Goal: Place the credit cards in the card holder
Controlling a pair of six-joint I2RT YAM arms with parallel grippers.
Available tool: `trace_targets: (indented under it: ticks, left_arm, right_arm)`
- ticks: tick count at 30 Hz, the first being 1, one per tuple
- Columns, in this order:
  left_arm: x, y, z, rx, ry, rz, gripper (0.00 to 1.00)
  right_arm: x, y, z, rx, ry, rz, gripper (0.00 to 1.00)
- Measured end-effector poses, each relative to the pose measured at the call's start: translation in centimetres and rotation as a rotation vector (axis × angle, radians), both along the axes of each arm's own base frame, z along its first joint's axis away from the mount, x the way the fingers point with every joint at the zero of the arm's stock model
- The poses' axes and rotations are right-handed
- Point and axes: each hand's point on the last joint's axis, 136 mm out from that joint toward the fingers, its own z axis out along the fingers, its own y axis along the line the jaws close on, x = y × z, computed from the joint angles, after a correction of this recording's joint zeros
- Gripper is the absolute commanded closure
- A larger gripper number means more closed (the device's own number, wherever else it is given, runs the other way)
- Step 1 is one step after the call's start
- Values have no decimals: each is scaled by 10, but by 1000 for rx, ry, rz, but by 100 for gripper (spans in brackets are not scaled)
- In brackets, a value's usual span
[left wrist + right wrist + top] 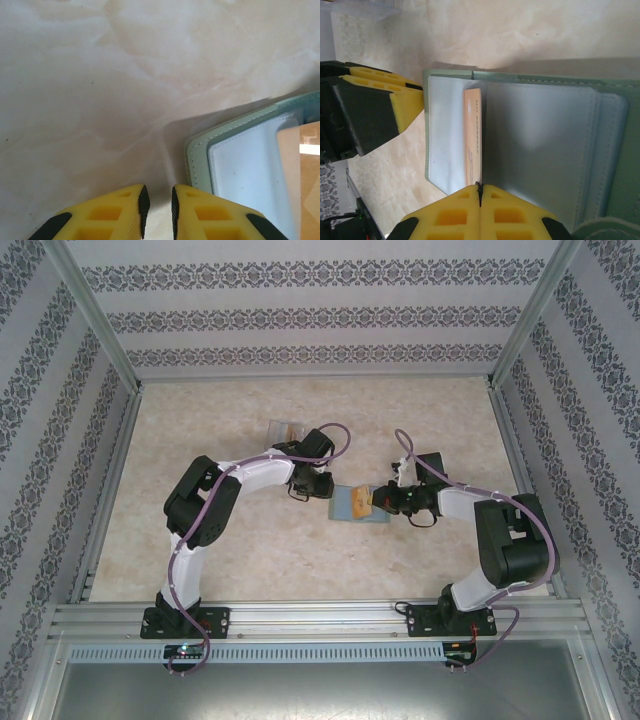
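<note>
My right gripper [480,194] has its fingers pressed together. The tips are over the middle of the open card holder [545,130], right where the end of the orange card [473,135] meets the pocket seam. Whether they pinch a thin flap there I cannot tell. That card sits partly tucked under a clear pocket. My left gripper [157,205] shows a narrow gap between its fingers with nothing in it, low over the marbled table [100,75], just beside the card holder's corner. From above, the card holder lies flat between the two grippers, mid-table.
</note>
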Motion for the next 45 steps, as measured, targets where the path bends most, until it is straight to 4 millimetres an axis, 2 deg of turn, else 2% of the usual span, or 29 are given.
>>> trace_targets:
  ticks: [7,15,23,38,45]
  left_arm:
    - [0,1,-1,11,-4,8,76]
    - [1,4,-4,19,2,58,80]
    - [1,5,-3,10,2,84,80]
    - [2,5,-2,18,2,86,80]
    - [2,5,-2,33,-2,86,80]
  right_arm:
    - [-5,5,-2,12,19,-33,100]
    - [-11,16,6,-10,-20,-73,100]
    - [-13,15,-5,-48,-15,-140,100]
    - [-4,16,-8,-52,-28,-183,100]
    - [-11,34,-12,-33,18,-177,100]
